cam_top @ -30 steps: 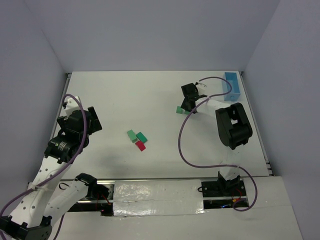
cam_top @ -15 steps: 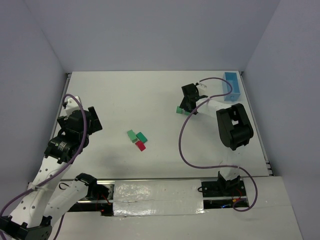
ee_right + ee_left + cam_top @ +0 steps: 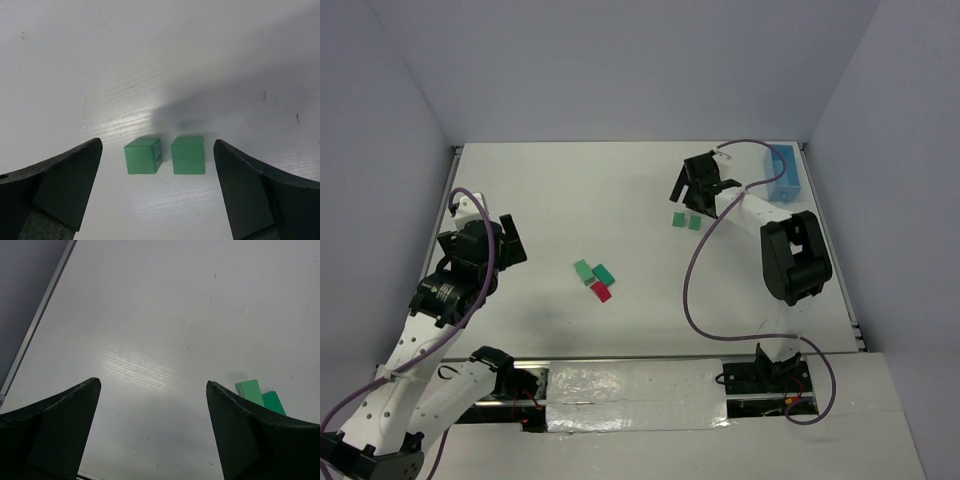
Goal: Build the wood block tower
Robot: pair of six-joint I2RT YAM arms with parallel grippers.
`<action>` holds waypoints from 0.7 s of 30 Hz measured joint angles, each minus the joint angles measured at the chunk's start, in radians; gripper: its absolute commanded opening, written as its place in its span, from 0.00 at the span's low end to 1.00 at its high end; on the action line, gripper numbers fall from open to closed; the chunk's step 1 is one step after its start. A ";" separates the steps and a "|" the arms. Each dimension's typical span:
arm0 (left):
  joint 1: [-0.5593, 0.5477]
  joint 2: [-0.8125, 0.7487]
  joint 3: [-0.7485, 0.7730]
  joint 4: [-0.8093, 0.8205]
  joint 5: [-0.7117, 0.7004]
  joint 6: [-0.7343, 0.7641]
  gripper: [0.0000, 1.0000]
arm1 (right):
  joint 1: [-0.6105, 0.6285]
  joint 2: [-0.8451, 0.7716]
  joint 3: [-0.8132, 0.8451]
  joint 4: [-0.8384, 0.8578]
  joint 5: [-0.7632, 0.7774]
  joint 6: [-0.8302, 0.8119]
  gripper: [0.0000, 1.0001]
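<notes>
1. Since one green cube (image 3: 143, 155) was stood just beside a second green cube (image 3: 188, 154) with a narrow gap between them, the pair was judged to be meant as the tower's twin footing.
2. The right gripper (image 3: 692, 198) was held over them, its fingers spread wide to either side and nothing pinched.
3. The left gripper (image 3: 152, 384), likewise spread and empty, was held at the left side of the table (image 3: 570, 190), judged to be out of the way.
4. Near the middle, a light green block (image 3: 583, 270), a darker green block (image 3: 604, 272) and a red block (image 3: 601, 291) were seen lying close together, unstacked.
5. In the left wrist view the darker green block was partly cut off by a finger and the red block was hidden; its roof shape could not be made out from overhead.
6. Nothing could be told of what was inside the light blue tray (image 3: 783, 172).
</notes>
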 measured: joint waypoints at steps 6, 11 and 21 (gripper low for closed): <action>0.000 -0.001 0.000 0.000 0.006 0.002 1.00 | 0.032 0.085 0.119 -0.075 0.007 -0.047 1.00; 0.000 -0.001 0.000 0.000 0.012 0.002 1.00 | 0.056 0.100 0.119 -0.126 0.021 -0.065 1.00; 0.000 -0.001 0.000 0.000 0.013 0.002 1.00 | 0.064 0.106 0.120 -0.155 0.062 -0.079 1.00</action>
